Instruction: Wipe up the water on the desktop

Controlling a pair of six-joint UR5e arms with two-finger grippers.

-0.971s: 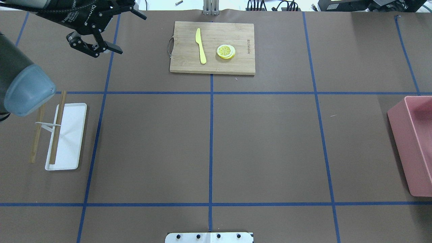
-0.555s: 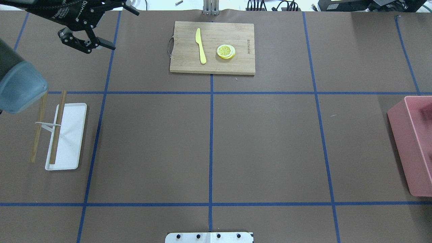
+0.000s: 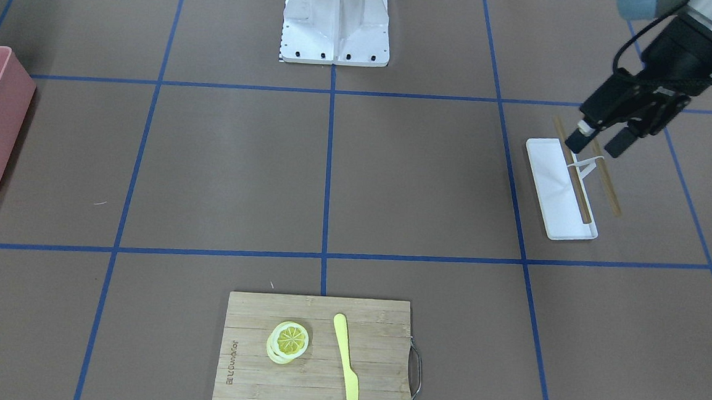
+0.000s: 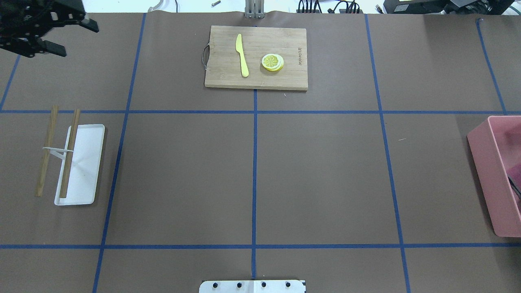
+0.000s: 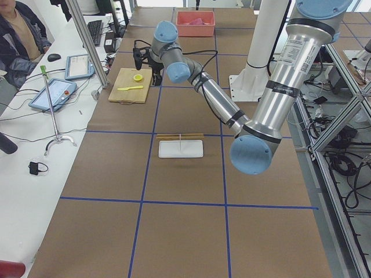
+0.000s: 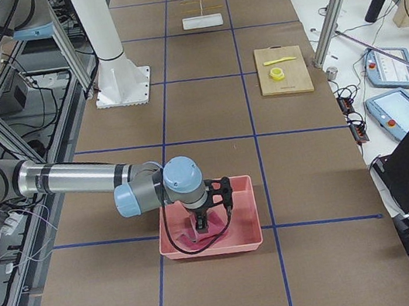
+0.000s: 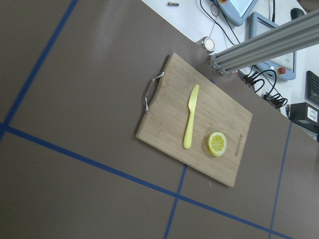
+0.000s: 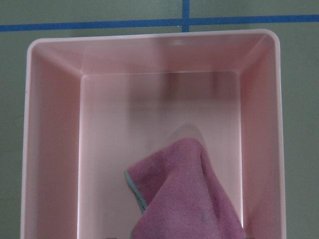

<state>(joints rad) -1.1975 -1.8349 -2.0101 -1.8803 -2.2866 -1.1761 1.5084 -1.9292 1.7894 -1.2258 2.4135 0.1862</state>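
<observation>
Desktop (image 4: 325, 171): left gripper (image 3: 594, 143) above its far left corner, jaws apart.
Right gripper (image 6: 203, 217) hangs above the pink bin (image 6: 246, 236) at right; its jaws are opening and empty.

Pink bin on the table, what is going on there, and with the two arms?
The right gripper hangs over the pink plastic bin, above a crumpled pink cloth; its jaws are opening and do not grip the cloth. The left gripper hangs above the brown taped desktop, jaws open and empty. No wiping yet.

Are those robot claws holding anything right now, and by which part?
The left gripper is open and empty. The right gripper is above the pink bin over the cloth; it is opening and holds nothing.
</observation>
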